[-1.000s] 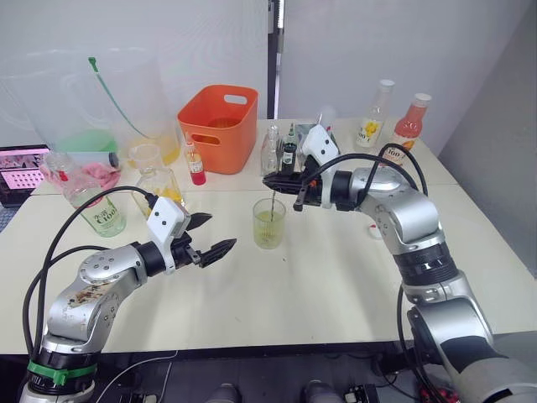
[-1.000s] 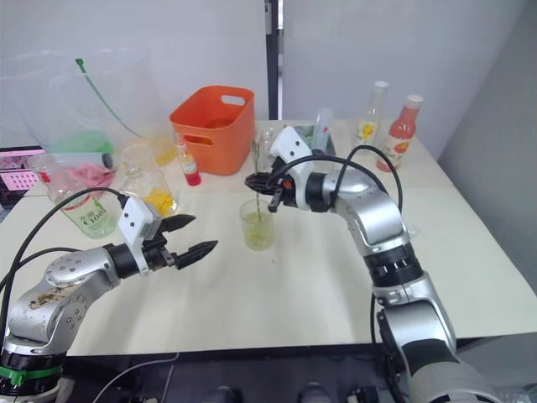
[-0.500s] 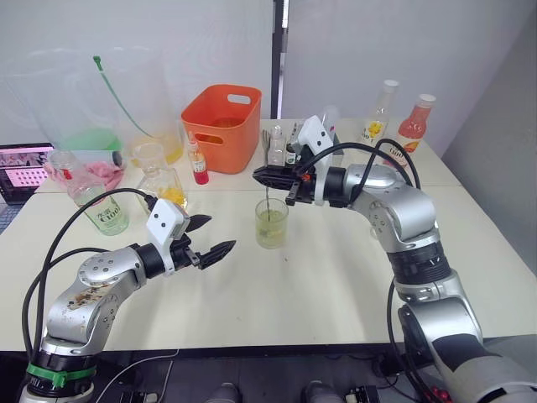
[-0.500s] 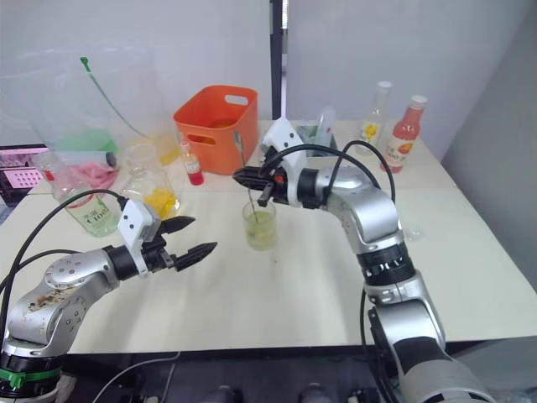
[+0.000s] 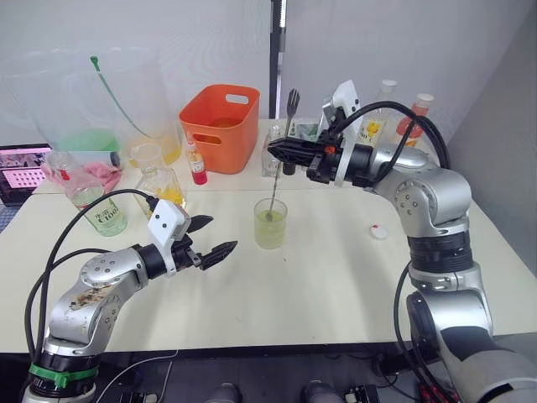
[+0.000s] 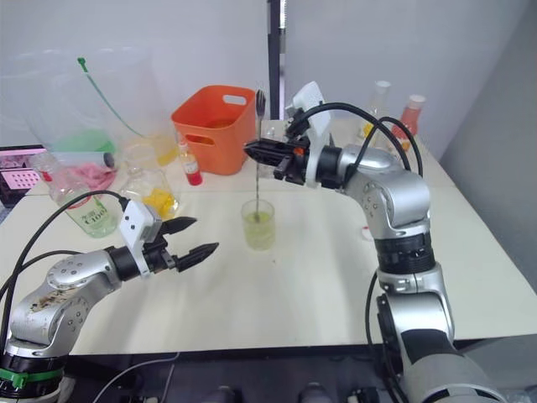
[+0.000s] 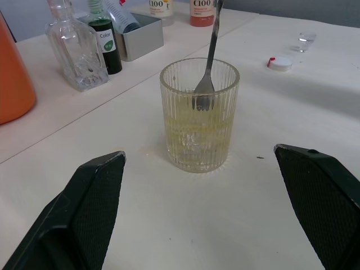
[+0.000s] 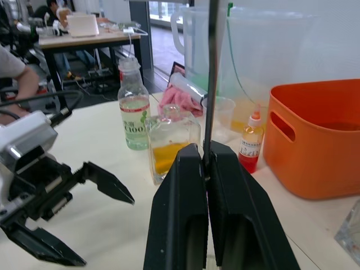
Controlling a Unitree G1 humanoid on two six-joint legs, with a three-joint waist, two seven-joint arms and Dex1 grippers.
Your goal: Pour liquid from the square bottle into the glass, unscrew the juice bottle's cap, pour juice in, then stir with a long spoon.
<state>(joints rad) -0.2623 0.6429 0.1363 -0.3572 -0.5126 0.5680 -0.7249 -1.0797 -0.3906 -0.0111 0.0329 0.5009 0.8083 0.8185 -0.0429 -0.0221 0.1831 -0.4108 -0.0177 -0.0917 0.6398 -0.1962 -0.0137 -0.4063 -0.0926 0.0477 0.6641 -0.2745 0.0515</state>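
**Spoon standing in the glass, pinched by the right gripper**

Spoon (image 5: pixel 279 168) leans nearly upright, its lower end dipped in the pale yellow-green drink inside the glass (image 5: pixel 270 223), which stands near the middle of the tabletop (image 5: pixel 336 285). The right gripper (image 5: pixel 277 151) is clamped on the handle partway up, above the glass. The left gripper (image 5: pixel 211 239) hovers over the tabletop toward the front left, fingers spread apart and pointing at the glass. A white cap (image 5: pixel 379 232) lies toward the right edge. The square bottle (image 5: pixel 161 182) and the juice bottle (image 5: pixel 99 206) stand toward the left edge, an orange basket (image 5: pixel 221 126) near the back edge.
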